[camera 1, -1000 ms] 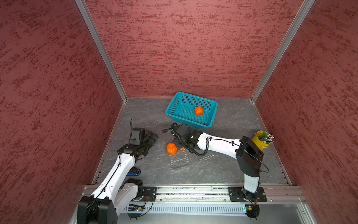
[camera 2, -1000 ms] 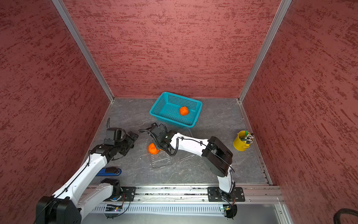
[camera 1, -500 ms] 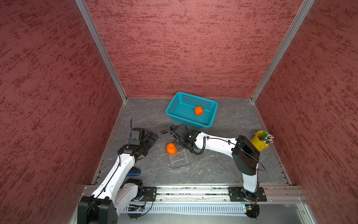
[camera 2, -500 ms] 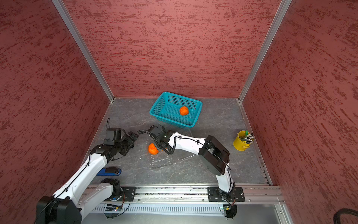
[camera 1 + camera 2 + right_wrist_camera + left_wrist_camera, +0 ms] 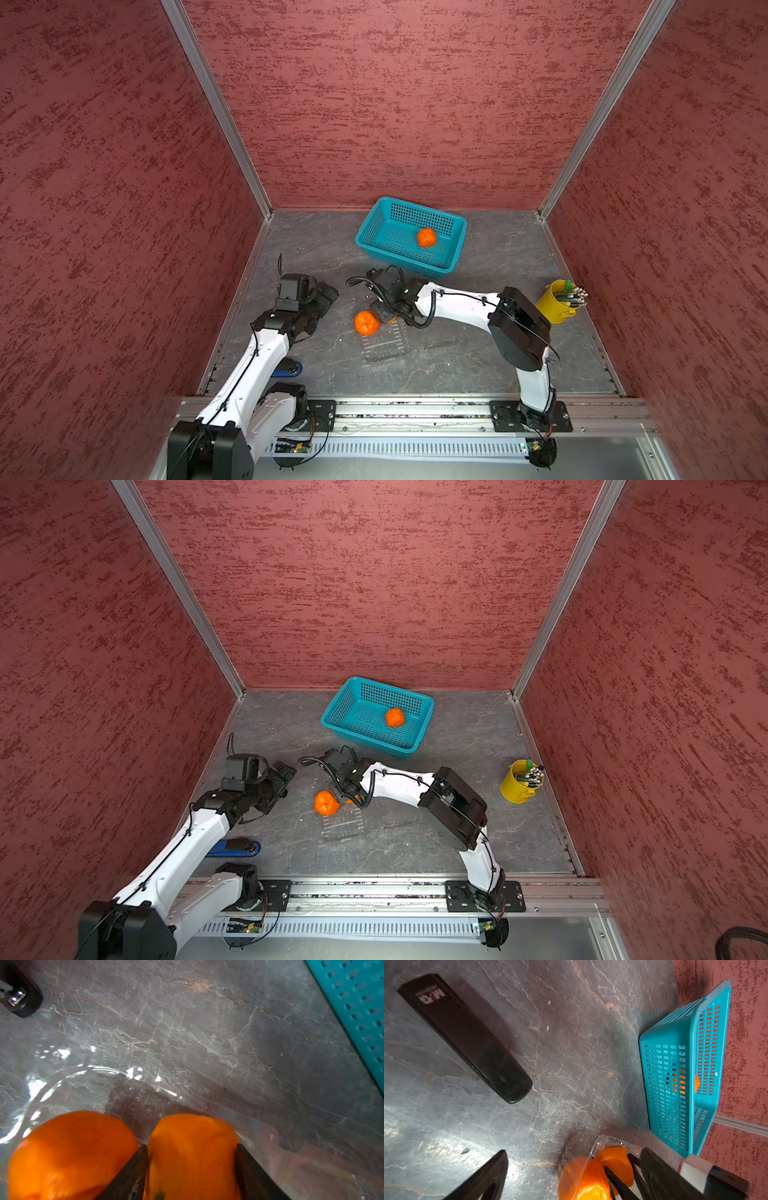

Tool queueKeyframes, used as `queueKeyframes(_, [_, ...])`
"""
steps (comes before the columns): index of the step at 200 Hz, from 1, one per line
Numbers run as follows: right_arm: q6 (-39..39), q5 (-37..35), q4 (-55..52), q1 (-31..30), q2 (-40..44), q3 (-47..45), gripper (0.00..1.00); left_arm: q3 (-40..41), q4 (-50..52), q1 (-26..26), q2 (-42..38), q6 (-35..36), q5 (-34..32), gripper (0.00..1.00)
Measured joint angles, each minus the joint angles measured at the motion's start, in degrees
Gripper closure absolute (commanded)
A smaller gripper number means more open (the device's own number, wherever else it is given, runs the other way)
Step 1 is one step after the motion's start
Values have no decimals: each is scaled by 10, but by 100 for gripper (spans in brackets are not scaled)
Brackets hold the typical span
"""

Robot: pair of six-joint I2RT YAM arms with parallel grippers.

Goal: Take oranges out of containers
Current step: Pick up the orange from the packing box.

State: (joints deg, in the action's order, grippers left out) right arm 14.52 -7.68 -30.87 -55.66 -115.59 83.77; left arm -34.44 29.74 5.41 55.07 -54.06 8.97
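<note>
Oranges (image 5: 366,323): two sit side by side inside the clear container (image 5: 384,343). A third orange (image 5: 426,237) lies in the teal basket (image 5: 399,257), already out.
Container: ribbed clamshell lying open on the grey tabletop (image 5: 457,365). Its thin wall curves around the two fruits, so they probably need lifting over it rather than sliding.
Right gripper (image 5: 191,1148): lowered into the container, one finger (image 5: 128,1172) wedged between the two oranges and its partner on the far flank of the one it straddles. The blurred wrist view does not show whether the pads press the fruit or merely bracket it.
Left gripper (image 5: 510,1124): jaws spread wide and empty, near the container, perhaps ready to steady it.
Basket: just beyond the container, the likely drop-off.
</note>
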Motion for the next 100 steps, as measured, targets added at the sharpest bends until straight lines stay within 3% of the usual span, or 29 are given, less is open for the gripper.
queueKeyframes(44, [1,-1,2,0,-2,1,53,0,0,-1,-3,2,0,1])
queueKeyframes(100, [0,-10,-19,2,9,2,59,1,-3,-3,-3,4,2,1])
